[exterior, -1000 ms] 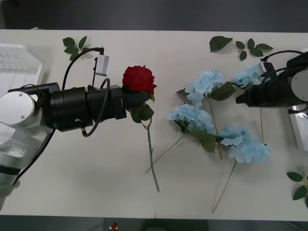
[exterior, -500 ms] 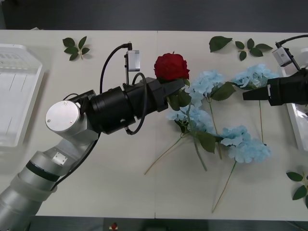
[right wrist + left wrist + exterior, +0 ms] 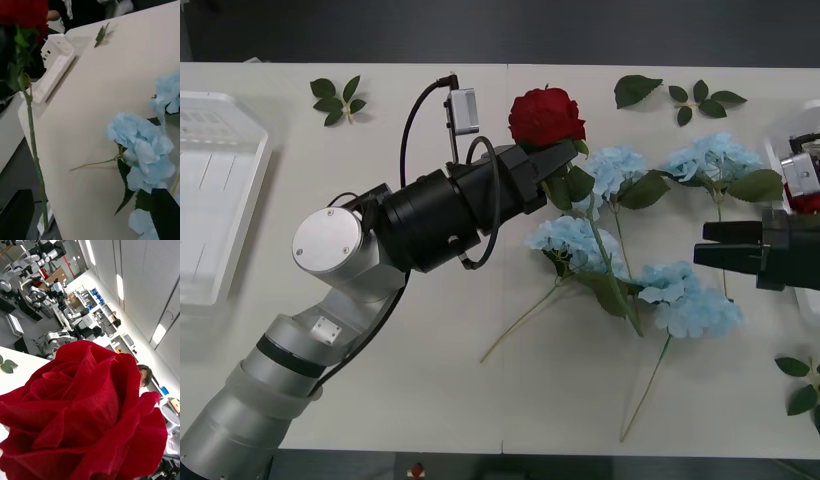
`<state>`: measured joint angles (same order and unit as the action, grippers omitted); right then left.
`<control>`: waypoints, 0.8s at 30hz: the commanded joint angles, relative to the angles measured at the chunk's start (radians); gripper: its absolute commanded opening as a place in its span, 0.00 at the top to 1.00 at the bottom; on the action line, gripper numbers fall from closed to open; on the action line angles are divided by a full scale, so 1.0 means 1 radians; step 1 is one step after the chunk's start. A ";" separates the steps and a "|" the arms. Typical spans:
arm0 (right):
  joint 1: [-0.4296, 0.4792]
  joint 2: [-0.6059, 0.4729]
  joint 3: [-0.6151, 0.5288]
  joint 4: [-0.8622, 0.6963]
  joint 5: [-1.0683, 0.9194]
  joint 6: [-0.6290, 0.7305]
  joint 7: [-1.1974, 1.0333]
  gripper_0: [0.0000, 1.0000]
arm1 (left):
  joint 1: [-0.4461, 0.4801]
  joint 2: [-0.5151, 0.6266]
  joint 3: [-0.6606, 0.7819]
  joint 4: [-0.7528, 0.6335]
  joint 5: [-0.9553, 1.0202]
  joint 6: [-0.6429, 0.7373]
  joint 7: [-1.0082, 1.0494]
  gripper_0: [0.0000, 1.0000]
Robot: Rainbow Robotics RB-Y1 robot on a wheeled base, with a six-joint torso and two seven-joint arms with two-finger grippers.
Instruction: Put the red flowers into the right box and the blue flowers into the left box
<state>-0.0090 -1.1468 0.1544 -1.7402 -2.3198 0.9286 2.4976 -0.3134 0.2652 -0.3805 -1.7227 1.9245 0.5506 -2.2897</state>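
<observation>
On the desk's [image 3: 380,400] far left, my left box [image 3: 220,190] holds nothing; left jaws [image 3: 552,165] grip a red flower [image 3: 546,115], right jaws [image 3: 705,245] gape apart above the blue flowers [image 3: 650,240].

Even overhead light, soft shadows, ceiling panels [image 3: 119,287] glaring, right wrist view slightly blurred

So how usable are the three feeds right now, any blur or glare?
Front view: even light, soft shadows, everything sharp. Left wrist view: the red rose sits very close, ceiling lights glare behind. Right wrist view: slightly soft, blue flowers readable, rose stem crosses near the lens.
</observation>
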 commanded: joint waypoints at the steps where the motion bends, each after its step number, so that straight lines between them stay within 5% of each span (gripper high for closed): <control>1: 0.006 0.044 0.017 -0.047 -0.026 -0.001 0.116 0.11 | -0.030 -0.001 -0.015 -0.018 0.004 -0.003 -0.025 1.00; 10: 0.040 0.160 0.045 -0.081 -0.026 0.003 0.208 0.11 | -0.029 0.000 -0.015 -0.018 0.004 -0.003 -0.025 1.00; 24: -0.026 0.384 0.129 -0.091 0.154 -0.085 0.208 0.11 | -0.027 0.003 -0.015 -0.018 0.005 -0.004 -0.022 1.00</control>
<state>-0.0118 -0.7947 0.2790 -1.7973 -2.1644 0.8596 2.6883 -0.3134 0.2653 -0.3805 -1.7225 1.9245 0.5506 -2.2897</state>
